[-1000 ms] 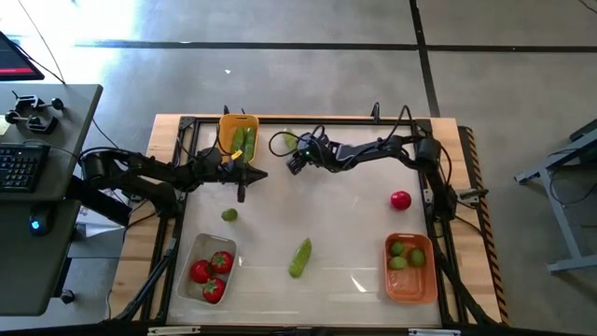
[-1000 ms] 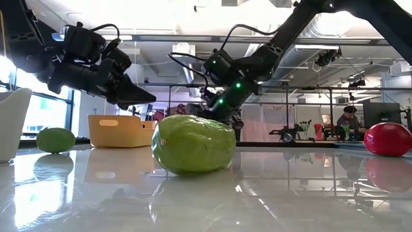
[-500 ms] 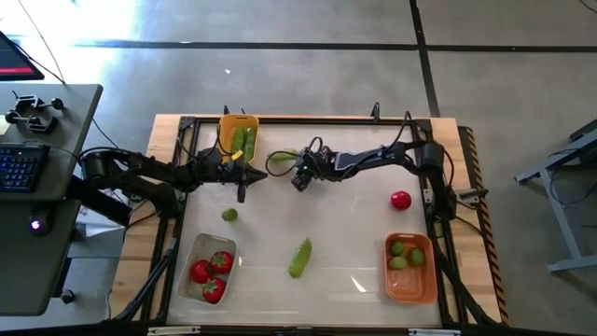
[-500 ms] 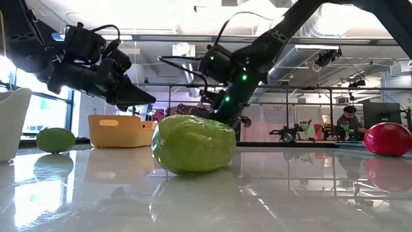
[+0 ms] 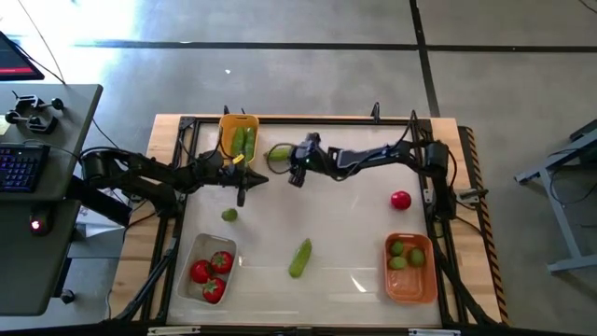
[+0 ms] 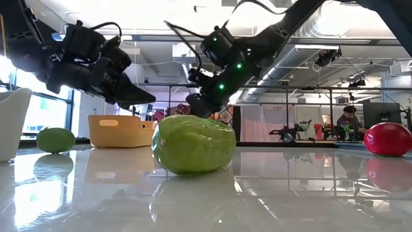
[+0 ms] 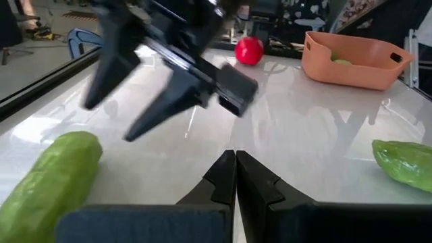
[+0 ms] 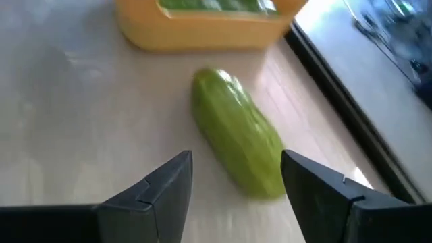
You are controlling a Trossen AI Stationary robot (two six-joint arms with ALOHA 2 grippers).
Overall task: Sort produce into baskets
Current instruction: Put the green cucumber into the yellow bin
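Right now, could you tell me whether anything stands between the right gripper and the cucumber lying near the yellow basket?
Nothing visible does: the right gripper is open with the cucumber directly ahead between its fingers, on bare table.

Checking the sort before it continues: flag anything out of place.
Four pieces lie loose outside the baskets: a cucumber beside the yellow basket, under the open right gripper; another cucumber, a lime and a tomato.

Glossy white tabletop [image 5: 354, 233], wooden rim [image 5: 308, 119]
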